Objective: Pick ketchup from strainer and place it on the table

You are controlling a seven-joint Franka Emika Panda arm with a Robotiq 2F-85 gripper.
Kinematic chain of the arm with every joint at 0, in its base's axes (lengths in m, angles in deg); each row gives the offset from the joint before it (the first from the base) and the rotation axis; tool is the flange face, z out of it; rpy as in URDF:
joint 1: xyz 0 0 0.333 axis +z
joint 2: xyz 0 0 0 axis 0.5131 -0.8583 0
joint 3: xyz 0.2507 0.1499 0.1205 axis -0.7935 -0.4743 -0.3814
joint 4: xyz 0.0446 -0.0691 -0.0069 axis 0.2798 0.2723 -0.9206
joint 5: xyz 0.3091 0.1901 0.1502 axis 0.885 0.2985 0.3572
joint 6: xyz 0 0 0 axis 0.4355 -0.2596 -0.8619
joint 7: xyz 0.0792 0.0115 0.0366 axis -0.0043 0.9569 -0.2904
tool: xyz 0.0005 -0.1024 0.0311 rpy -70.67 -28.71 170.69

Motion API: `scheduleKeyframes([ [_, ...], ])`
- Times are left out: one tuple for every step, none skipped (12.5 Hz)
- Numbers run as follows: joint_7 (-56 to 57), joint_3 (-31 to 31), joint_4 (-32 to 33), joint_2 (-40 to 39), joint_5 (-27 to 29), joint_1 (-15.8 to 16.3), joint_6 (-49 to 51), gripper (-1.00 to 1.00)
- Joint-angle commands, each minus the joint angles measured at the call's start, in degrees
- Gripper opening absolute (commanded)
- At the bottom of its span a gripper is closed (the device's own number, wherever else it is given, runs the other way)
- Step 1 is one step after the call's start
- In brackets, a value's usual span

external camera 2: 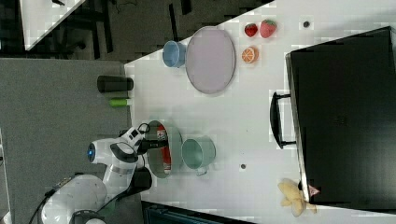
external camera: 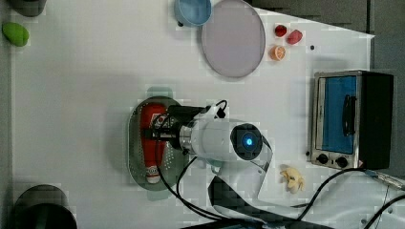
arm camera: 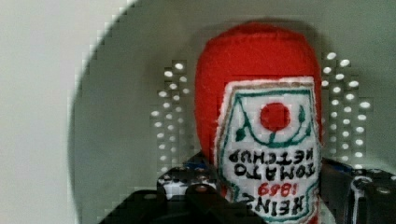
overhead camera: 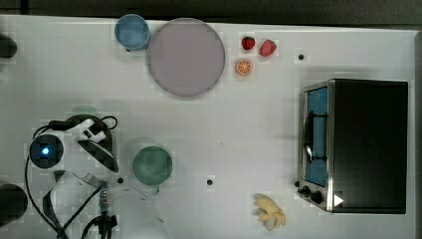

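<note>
Red plush ketchup bottle [external camera: 152, 143] lies flat inside the pale green perforated oval strainer [external camera: 135, 148] on the white desk [external camera: 86, 81]; jaws straddle its middle, grip uncertain.

Two strawberries [overhead camera: 248, 43]; two cups [overhead camera: 132, 32] — one plate [overhead camera: 185, 57]; one ketchup [external camera: 154, 138]; one strainer [external camera: 134, 160]

Bare counter [external camera: 86, 86] lies wide open on the left view's left of the strainer [external camera: 135, 157]; the green cup [external camera 2: 198, 153] stands just beside the strainer's other side.

lilac plate [overhead camera: 185, 57] beside blue cup [overhead camera: 132, 31]; toaster oven [overhead camera: 356, 145].
</note>
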Motion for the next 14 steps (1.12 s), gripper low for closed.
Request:
scheduleKeyframes([
  [-3.2,-1.7,0.0,5.9,1.2,1.0,2.0,0.19],
  [-3.2,-2.5,0.0,8.1,2.5,0.7,4.4,0.19],
  [-3.2,-3.3,-0.2,10.6,4.3,0.2,7.1,0.19],
  [-3.2,-4.0,-0.5,13.2,6.9,-0.3,10.1,0.19],
  [-3.1,-4.6,-1.0,16.0,10.2,-0.8,12.8,0.19],
  [-2.7,-4.9,-1.7,18.6,14.0,-1.3,14.9,0.19],
  [-2.1,-4.8,-2.6,21.0,17.5,-2.0,16.9,0.19],
  [-0.8,-4.5,-3.7,22.9,20.3,-2.9,19.0,0.19],
  [1.8,-3.9,-5.2,24.4,22.0,-4.1,21.4,0.19],
  [5.4,-3.0,-7.0,25.6,22.3,-5.4,24.7,0.19],
  [9.7,-1.7,-9.1,26.4,22.3,-6.8,28.9,0.19],
  [13.6,-0.2,-11.4,26.8,22.3,-8.0,33.0,0.19],
  [17.0,1.6,-13.5,26.8,22.3,-9.2,36.7,0.19],
  [19.6,3.7,-15.2,26.7,22.3,-10.3,39.4,0.19],
])
